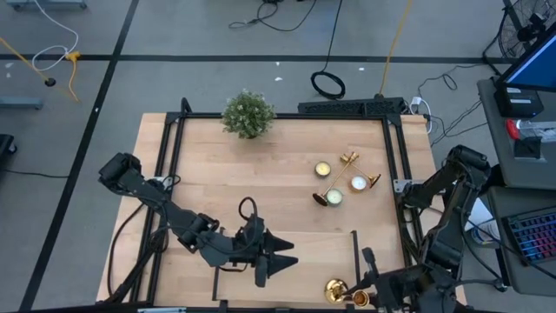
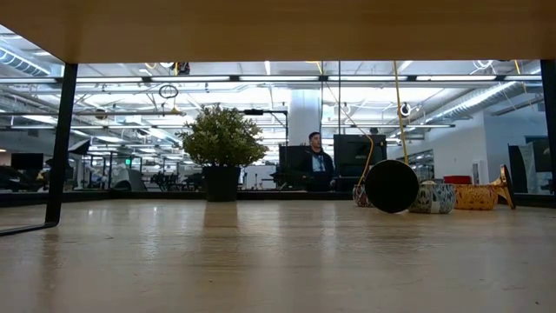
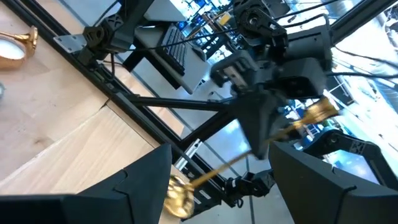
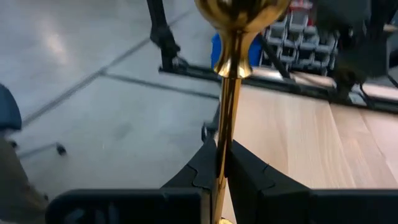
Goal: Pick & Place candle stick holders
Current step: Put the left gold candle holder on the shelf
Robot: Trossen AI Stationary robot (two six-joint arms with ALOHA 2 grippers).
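Observation:
My right gripper (image 1: 365, 294) is at the table's near edge, right of the middle, shut on a gold candle stick holder (image 1: 339, 291). The holder also shows in the right wrist view (image 4: 231, 74) and in the left wrist view (image 3: 249, 155). My left gripper (image 1: 276, 257) is open and empty, high over the table to the left of the holder, fingers pointing at it (image 3: 217, 199). Two more gold holders (image 1: 349, 160) (image 1: 372, 181) lie on their sides at the middle right, among small tealight candles (image 1: 323, 169). My right gripper pinches the holder's slim stem (image 4: 222, 163) between its two fingers, which lie across the stem. The stem runs on past the fingers to a round gold bulb (image 4: 242, 12). In the left wrist view the holder slants, one gold end (image 3: 177, 196) low and the other (image 3: 323, 112) high.
A bushy green potted plant (image 1: 248, 114) stands at the far edge, left of the middle. A black frame rail (image 1: 395, 165) runs around the table. A dark round disc (image 2: 391, 185) shows by the candles. A person (image 2: 317, 161) sits in the room beyond the table.

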